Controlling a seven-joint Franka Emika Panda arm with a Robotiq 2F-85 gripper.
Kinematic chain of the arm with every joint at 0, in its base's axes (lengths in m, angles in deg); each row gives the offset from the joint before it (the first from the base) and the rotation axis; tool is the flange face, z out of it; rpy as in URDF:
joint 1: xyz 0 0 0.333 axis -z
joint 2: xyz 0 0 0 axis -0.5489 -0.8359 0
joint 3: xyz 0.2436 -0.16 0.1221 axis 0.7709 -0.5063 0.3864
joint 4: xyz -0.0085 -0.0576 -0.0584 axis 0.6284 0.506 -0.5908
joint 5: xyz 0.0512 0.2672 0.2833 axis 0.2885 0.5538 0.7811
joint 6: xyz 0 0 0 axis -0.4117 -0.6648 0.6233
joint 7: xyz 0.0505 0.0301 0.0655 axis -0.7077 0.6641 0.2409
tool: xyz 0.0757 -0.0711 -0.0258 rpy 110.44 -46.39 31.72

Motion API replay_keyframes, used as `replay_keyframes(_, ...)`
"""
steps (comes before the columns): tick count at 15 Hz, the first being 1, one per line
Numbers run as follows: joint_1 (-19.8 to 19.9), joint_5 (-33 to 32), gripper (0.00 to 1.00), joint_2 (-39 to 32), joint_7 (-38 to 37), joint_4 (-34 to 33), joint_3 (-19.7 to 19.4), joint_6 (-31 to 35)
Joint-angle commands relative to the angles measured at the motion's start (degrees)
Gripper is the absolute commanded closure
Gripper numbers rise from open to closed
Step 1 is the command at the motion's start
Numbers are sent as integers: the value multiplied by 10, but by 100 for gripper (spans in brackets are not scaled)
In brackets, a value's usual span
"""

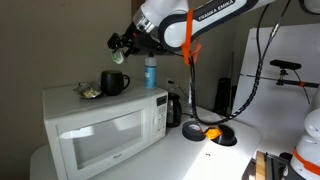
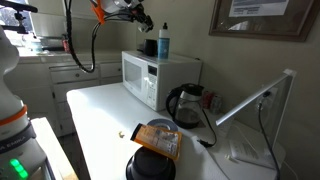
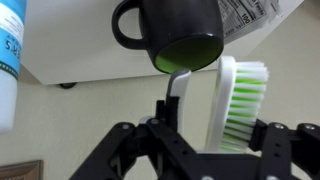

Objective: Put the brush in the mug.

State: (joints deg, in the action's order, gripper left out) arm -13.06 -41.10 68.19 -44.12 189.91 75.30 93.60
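While hovering above the black mug (image 1: 113, 82) on the microwave (image 1: 100, 125) at the table's (image 2: 100, 110) wall edge, holds the brush (image 3: 232, 100) in a narrowed claw (image 1: 119, 48): picked up, not yet inserted.

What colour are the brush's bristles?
Bristles of the brush are light green mixed with white, best seen in the wrist view.

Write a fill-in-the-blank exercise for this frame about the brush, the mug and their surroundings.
The mug stands on top of the white ____. The gripper is shut on the ____, above the mug. Next to the mug stands a blue bottle with a ____ cap.
Missing words: microwave; brush; black.
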Motion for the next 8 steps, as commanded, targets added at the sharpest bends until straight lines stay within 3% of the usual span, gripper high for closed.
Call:
replay_keyframes(1,-4,-53,63,-49,-51,-31,4,12)
replay_keyframes(8,-23,-177,63,-105,-156,-83,-11,-4)
